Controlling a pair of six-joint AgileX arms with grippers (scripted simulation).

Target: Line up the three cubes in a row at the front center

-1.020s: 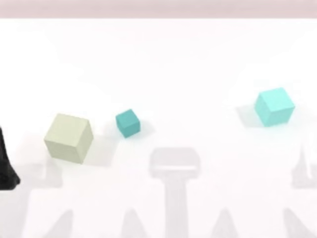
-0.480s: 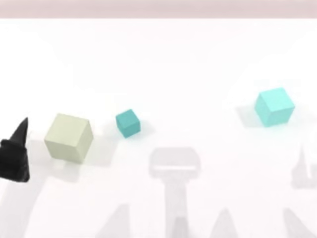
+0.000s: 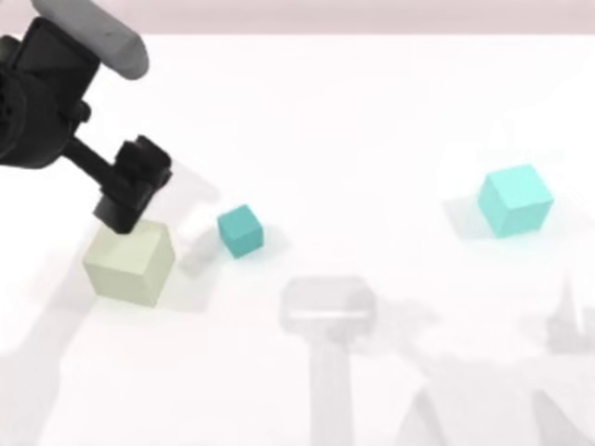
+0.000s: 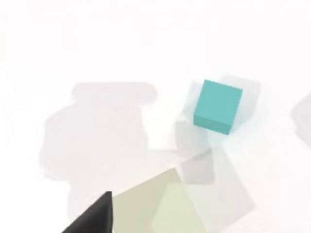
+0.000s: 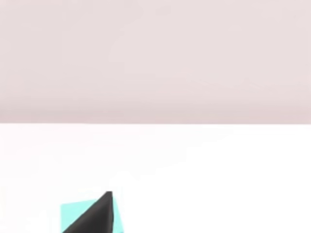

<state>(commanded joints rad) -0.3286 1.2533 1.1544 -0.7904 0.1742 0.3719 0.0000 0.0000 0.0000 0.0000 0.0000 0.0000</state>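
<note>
The bench [image 3: 372, 121] is a plain white, matte surface with soft grey shadows across it.

Large cube [image 3: 128, 259]: pale beige-green, matte, sharp-edged. It sits near the bench's left edge, toward the front.

Small cube [image 3: 240, 230]: darker teal, matte. It sits just beside the large cube on its right, with a gap between them.

Medium cube [image 3: 515, 200]: light cyan, matte. It sits near the bench's right edge, well apart from the other two.

Left gripper [image 3: 130, 190]: a black, blocky assembly on a black arm with a grey cylindrical link. It hangs over the rear edge of the large cube. How far its jaws are open cannot be told, and it has hold of nothing that can be seen.

Left wrist view: shows one black pointed fingertip [image 4: 95, 218] against the large cube's top face [image 4: 155, 208], with the small cube [image 4: 218, 107] beyond. The top view hides this fingertip.

Right wrist view: shows one black fingertip [image 5: 95, 216] in front of the medium cube [image 5: 73, 213], with the bench's far edge and a pale pinkish wall [image 5: 155, 58] behind. The right gripper lies outside the top view; the state of its jaws cannot be told.
</note>
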